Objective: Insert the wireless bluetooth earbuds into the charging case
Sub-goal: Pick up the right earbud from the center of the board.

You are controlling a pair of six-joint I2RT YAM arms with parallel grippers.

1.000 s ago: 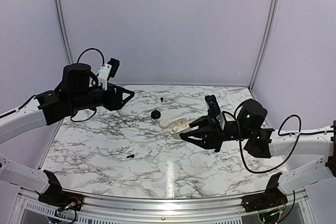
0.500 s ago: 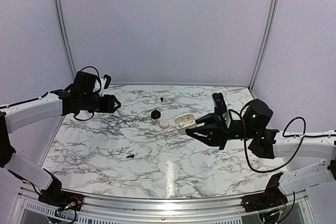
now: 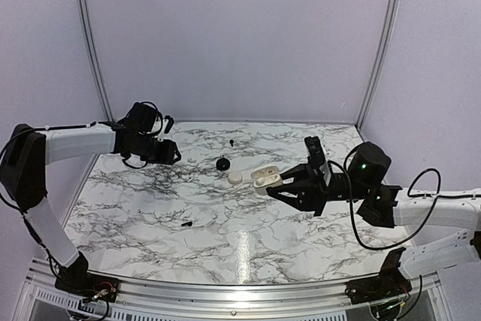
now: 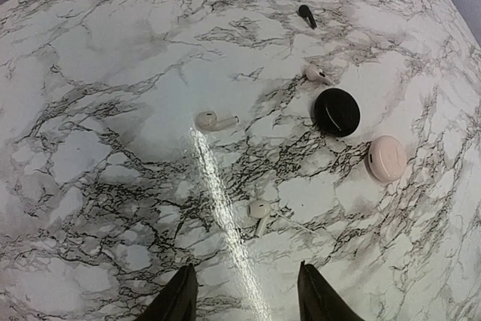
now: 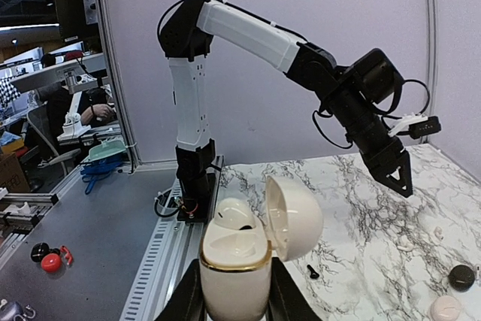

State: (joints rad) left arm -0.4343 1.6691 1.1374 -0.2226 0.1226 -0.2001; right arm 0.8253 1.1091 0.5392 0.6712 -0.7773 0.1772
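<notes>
My right gripper [image 5: 234, 295] [image 3: 272, 186] is shut on the charging case [image 5: 234, 257] [image 3: 264, 178], which is cream-white with a gold rim. It holds the case upright above the table with the lid swung open. One white earbud [image 5: 237, 214] sits in a socket; the other socket is empty. My left gripper [image 4: 244, 295] [image 3: 174, 157] hangs open over the marble, nothing between its fingers. Just ahead of it lies a white stemmed earbud [image 4: 259, 210], with two more farther off [image 4: 204, 119] [image 4: 316, 73]. A tiny black earbud [image 4: 307, 14] [image 3: 232, 142] lies at the far side.
A black round puck [image 4: 336, 111] [image 3: 222, 164] and a pinkish round case [image 4: 387, 158] [image 3: 235, 177] sit side by side mid-table. Another small black stub [image 3: 186, 224] [image 5: 313, 271] lies nearer the front left. Walls close the table's back and sides.
My left arm has stretched out and dropped low toward the far left of the table, its jaws narrowing slightly. The right gripper shifted a little right with the case.
</notes>
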